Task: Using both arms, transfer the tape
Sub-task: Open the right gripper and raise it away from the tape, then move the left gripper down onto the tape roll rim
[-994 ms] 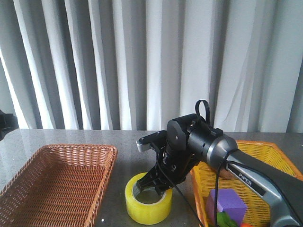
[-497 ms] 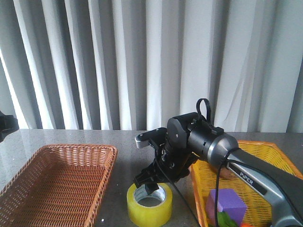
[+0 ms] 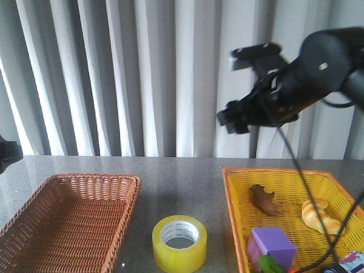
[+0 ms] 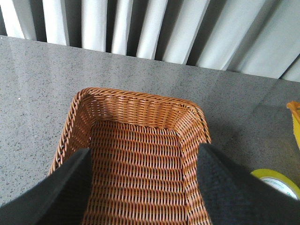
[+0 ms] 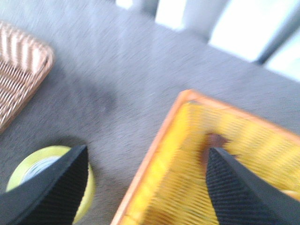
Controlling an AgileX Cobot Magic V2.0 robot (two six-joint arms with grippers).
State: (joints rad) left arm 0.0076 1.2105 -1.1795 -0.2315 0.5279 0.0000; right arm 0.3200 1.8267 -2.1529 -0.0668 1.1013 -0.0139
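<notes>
The desk (image 3: 182, 176) has a grey, speckled, stone-like top with a soft sheen. The tape (image 3: 179, 243) is a roll of glossy, translucent yellow film around a white printed core that looks like card. The brown basket (image 3: 68, 219) is tightly woven wicker, ribbed and matt. The yellow basket (image 3: 284, 185) is finer weave with an orange rim, looking like plastic. The purple cube (image 3: 273, 243) is smooth and matt. The right gripper (image 5: 147, 185) has black fingers (image 5: 56, 180) with a fine cross-hatched, rubbery texture; the left gripper's (image 4: 145, 187) fingers (image 4: 234, 192) are matt black. The curtain (image 3: 114, 74) behind is pale, matt cloth in folds.
</notes>
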